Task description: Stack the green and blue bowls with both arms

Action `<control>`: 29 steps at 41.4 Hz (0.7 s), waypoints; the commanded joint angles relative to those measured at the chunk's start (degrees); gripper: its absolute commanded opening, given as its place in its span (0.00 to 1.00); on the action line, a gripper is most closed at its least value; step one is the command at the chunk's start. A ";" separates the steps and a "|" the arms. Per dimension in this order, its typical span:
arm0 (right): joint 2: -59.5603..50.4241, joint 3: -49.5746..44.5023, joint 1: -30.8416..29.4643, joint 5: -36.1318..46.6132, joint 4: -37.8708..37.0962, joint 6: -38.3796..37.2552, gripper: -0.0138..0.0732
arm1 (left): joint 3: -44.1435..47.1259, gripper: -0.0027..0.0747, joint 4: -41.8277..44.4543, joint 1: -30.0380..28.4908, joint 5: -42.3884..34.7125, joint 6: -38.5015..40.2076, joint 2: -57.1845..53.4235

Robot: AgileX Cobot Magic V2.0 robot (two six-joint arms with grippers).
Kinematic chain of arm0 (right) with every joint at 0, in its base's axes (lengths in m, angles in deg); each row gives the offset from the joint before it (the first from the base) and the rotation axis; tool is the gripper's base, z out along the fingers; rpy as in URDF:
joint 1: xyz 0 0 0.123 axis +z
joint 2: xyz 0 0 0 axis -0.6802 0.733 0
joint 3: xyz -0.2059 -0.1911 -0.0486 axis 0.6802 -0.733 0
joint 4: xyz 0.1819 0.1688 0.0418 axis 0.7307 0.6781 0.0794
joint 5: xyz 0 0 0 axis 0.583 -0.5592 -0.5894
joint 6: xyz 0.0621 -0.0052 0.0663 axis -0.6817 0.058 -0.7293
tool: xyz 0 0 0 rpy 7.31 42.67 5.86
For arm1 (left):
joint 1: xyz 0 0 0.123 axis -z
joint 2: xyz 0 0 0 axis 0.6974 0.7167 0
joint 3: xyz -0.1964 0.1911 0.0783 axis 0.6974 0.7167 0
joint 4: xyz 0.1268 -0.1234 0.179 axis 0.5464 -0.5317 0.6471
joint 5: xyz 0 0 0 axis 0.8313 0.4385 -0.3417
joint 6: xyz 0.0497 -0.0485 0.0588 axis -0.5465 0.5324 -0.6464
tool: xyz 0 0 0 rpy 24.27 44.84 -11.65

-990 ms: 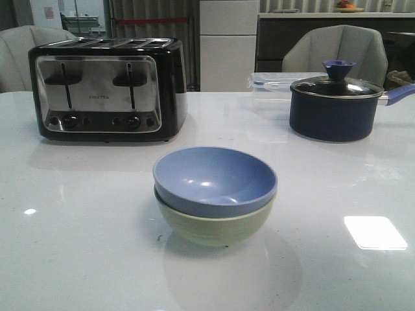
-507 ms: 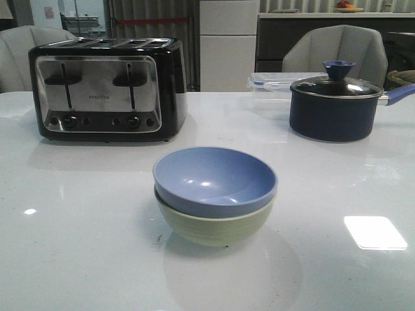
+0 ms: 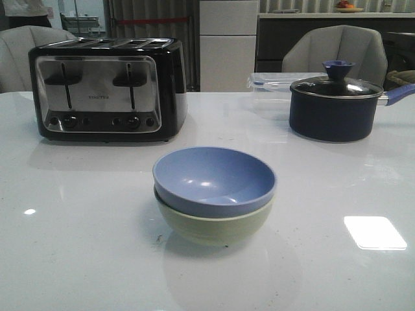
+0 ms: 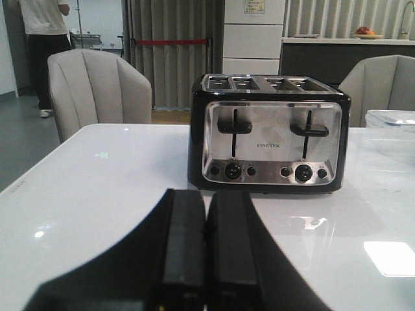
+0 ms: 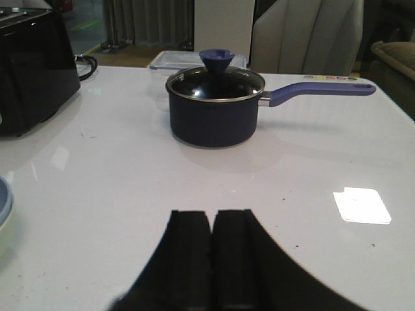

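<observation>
Front view shows the periwinkle blue bowl (image 3: 214,179) nested inside the pale green bowl (image 3: 215,223), the pair standing upright on the white table (image 3: 78,240); neither arm appears here. In the left wrist view the left gripper (image 4: 206,207) has its two black fingers pressed together with nothing between them, hanging well above the tabletop. Straight ahead of its fingertips, well apart, stands the black and chrome four-slot toaster (image 4: 267,141), with a grey chair (image 4: 97,91) beyond the table edge and a clear plastic container (image 4: 391,126) off to the side. In the right wrist view the right gripper (image 5: 212,220) is likewise closed on nothing. Ahead of it, well apart, sits the dark navy saucepan (image 5: 214,115) with its glass lid (image 5: 216,81) on and its blue handle pointing sideways. The stacked bowls' rim just shows at that picture's edge, off to the gripper's side.
</observation>
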 commanded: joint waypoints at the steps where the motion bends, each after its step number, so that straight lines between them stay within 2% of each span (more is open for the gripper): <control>1: -3.14 -2.49 -0.87 8.49 -0.60 0.48 0.22 | 0.14 0.15 -0.68 0.26 -5.19 0.44 -1.18; 7: -6.54 -5.88 -0.99 10.47 -0.60 0.48 0.22 | 0.14 0.15 -0.68 0.26 -5.19 0.44 -1.18; 29: -6.88 -5.81 -0.99 10.49 -0.60 0.48 0.22 | 0.14 0.15 -0.68 0.26 -5.19 0.44 -1.18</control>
